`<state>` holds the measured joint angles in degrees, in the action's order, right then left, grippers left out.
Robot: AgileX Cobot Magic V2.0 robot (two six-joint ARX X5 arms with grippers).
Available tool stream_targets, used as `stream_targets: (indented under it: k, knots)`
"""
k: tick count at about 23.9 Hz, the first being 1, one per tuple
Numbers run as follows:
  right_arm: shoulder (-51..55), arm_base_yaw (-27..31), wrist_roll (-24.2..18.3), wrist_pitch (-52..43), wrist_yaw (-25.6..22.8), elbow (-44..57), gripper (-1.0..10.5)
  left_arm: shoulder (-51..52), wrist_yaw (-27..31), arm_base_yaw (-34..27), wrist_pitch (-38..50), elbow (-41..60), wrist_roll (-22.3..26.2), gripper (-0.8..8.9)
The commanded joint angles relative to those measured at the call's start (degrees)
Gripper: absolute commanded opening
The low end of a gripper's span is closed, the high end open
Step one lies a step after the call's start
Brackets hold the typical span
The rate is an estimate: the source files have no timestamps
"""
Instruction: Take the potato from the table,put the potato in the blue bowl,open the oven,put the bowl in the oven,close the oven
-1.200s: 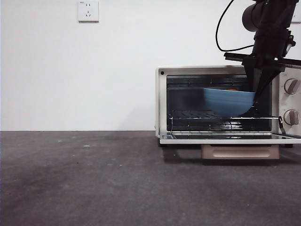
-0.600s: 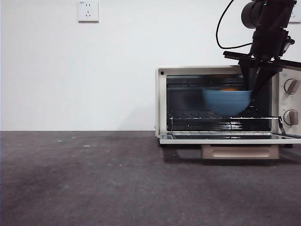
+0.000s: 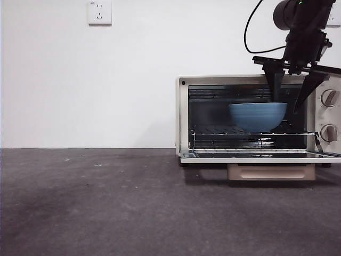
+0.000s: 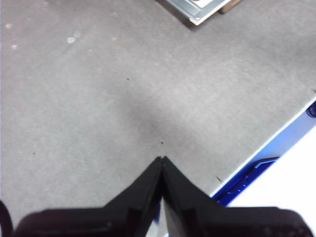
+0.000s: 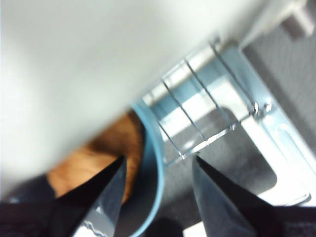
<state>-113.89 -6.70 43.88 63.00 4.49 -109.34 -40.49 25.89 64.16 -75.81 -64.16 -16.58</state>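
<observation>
- Potato (image 5: 94,158): sits inside the blue bowl (image 3: 258,116); only seen in right wrist view, orange-brown behind the bowl rim. Front view hides it.
- Bowl: upright on the wire rack (image 3: 250,133) inside the oven (image 3: 184,114), toward the knob side of the cavity. Looks level.
- Oven door (image 3: 261,157) is dropped flat, handle (image 3: 272,172) hanging below its front edge.
- Key relation: bowl lies directly below the right gripper (image 3: 290,96); jaws spread wide, one tip over the bowl's rim on the potato side, the other outside the wall. Looks released, rim between the jaws, no visible pinch.
- Right arm pose: comes down steeply from above at the oven's front, wrist above the oven top, jaws pointing down into the opening.
- Judgement: bowl placed; next is pulling the gripper up & out w/o snagging the rim, then swinging the door up. Right arm is nearer the handle.
- Left gripper (image 4: 162,165): jaws pressed together, empty, over bare table (image 4: 123,89), well apart from the oven, waiting.
</observation>
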Motion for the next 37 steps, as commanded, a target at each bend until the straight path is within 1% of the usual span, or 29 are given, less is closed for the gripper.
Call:
stream_targets:
  k: [1,3,4,7,13,15,18,20,23,25,27,32,35,37]
  knots:
    - [1.33,-0.09,-2.73,0.81,-0.70,-1.75,2.2,0.02,-0.46,0.02,0.22,0.37,-0.42,-0.06]
    - [2.10,-0.09,-4.13,1.36,-0.66,-2.82,2.2,0.02,-0.39,0.02,0.22,0.37,-0.42,-0.06]
    - [2.71,-0.09,-5.53,1.38,-0.66,-3.28,2.2,0.02,-0.37,0.02,0.22,0.37,-0.39,-0.06]
    - [5.68,-0.09,-10.38,1.38,-0.37,-4.00,2.2,0.02,-0.31,0.02,0.22,0.37,-0.17,-0.06]
    - [13.77,-0.11,-20.41,2.97,-0.24,-4.00,2.2,-0.66,-0.33,0.02,0.57,0.37,2.23,-0.07]
    - [17.07,-0.11,-24.00,4.02,-0.44,-4.00,2.2,-1.29,-0.42,0.02,2.78,0.37,3.32,-0.08]
    - [22.23,-0.26,-29.03,5.49,-0.55,-4.00,2.2,-2.56,-1.68,0.00,9.66,0.37,6.88,-0.08]
    - [25.64,-0.46,-31.76,6.45,-1.36,-3.98,2.2,-3.96,-5.42,-0.13,15.15,0.37,9.46,-0.09]
    - [30.40,-0.46,-35.60,8.46,-3.48,-3.98,2.2,-7.72,-12.61,-1.18,23.02,0.37,13.05,-0.08]
    - [33.40,-0.46,-37.88,10.29,-4.96,-3.98,2.2,-11.19,-18.10,-2.84,27.30,0.37,15.61,-0.09]
    - [35.89,-0.46,-39.32,12.13,-6.01,-3.98,2.2,-14.97,-24.00,-5.20,30.29,0.37,16.96,-0.09]
    - [41.92,-0.46,-40.09,14.49,-6.71,-3.74,2.2,-26.14,-36.74,-13.73,35.45,0.37,17.31,-0.09]
    - [45.05,-0.46,-40.85,14.67,-6.69,-3.69,2.2,-33.57,-46.58,-19.10,39.21,0.37,17.20,-0.09]
    - [47.04,-0.46,-41.13,14.64,-6.67,-3.52,2.1,-38.77,-54.69,-22.77,42.42,0.37,16.37,-0.09]
